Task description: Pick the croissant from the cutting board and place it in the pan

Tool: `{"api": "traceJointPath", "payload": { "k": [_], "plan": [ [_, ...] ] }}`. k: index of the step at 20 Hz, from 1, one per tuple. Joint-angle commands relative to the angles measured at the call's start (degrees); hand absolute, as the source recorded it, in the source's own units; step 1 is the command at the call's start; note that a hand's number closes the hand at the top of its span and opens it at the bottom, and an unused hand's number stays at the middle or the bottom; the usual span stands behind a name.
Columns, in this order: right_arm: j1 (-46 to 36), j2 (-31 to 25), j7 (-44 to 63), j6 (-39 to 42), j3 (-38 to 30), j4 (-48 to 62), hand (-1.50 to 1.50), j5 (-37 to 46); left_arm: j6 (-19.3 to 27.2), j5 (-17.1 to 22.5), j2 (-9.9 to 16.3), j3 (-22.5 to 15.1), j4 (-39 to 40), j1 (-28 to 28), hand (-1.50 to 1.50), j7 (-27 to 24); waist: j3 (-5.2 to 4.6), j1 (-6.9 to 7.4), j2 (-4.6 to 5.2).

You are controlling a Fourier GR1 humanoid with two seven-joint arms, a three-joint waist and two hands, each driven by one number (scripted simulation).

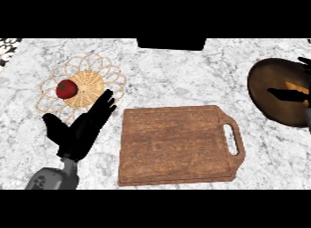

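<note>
Right hand (309, 87): hovering over the pan (266, 89), fingers open above an orange piece, likely the croissant (296, 87). Cutting board (177, 144) lying bare. Left hand (82, 127): resting open.

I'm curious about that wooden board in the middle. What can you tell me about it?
The cutting board is a brown, rectangular wooden slab with rounded corners and a slotted handle on its right side. It lies flat on the marble counter, nothing resting on it. The left robot hand is open just beside its left edge, not touching it.
</note>
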Motion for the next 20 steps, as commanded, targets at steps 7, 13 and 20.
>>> {"api": "traceJointPath", "payload": {
  "k": [7, 13, 20],
  "plan": [
    [0.05, -3.28, -8.26, 17.5, -12.57, 2.38, -1.5, -13.87, 1.18, -0.75, -1.18, -0.49, 0.01, -0.74, 0.0, 1.45, -0.06, -0.89, -0.17],
    [6.62, -7.84, -14.34, 33.22, -13.28, 4.67, -1.5, -15.22, -1.89, 1.16, 1.15, 2.67, 1.49, 0.69, 0.0, -0.65, -0.16, -1.67, -0.5],
    [12.09, -13.04, -20.01, 46.8, -13.45, 5.45, -1.5, -15.89, -1.2, 0.25, 0.16, 2.39, 1.0, 1.16, 0.0, -0.56, -0.21, -2.28, -0.92]
  ]
}}
